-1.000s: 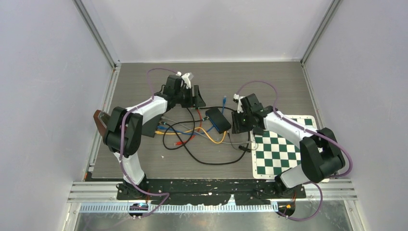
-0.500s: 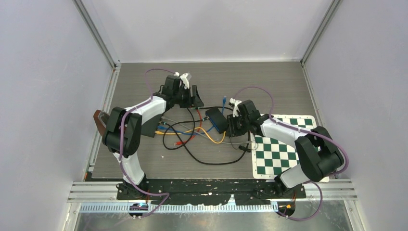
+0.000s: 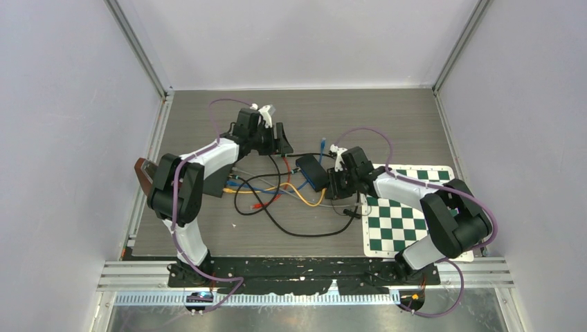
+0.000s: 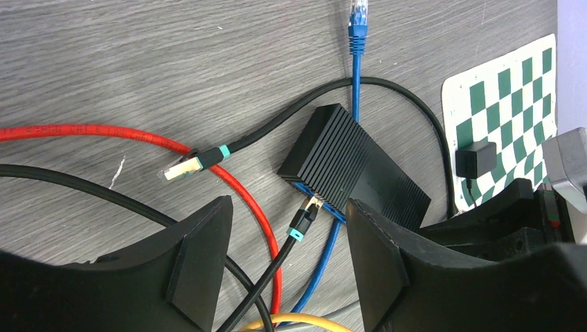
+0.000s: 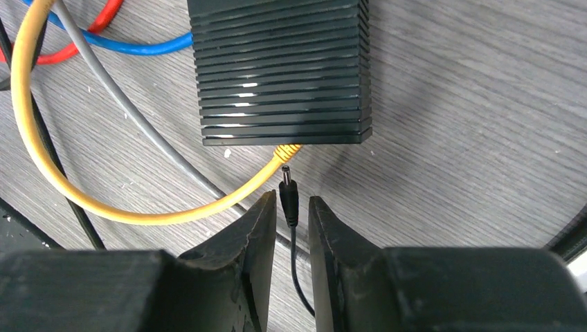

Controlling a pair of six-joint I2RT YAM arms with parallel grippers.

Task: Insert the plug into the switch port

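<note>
Table [image 3: 208, 117]: grey wood-grain surface, on which everything below is set.

Chequered mat [image 3: 401, 221]: green and white, laid at the right near corner; a small black adapter block [image 4: 476, 158] is seen resting on it.

Left gripper [image 4: 287, 235]: held above the cable tangle left of the switch, with its jaws spread wide and nothing between them.

Right gripper [image 5: 289, 228]: brought low just beside the switch's right end. Its jaws are drawn nearly together about the plug; whether the plug is actually clamped cannot be told.

Switch [image 3: 313, 173]: black ribbed box lying flat mid-table, between the two grippers.

Cables: red [image 4: 83, 131], blue [image 4: 356, 69], yellow [image 5: 41, 173], grey [image 5: 138, 124] and black [image 3: 277, 223] are strewn around the switch. The yellow one is run into the switch's near face.

Plug [image 5: 289, 197]: small black barrel plug, set between the right fingers [image 5: 259, 228]. Its tip is pointed at the switch, just short of it, beside the yellow connector.
</note>
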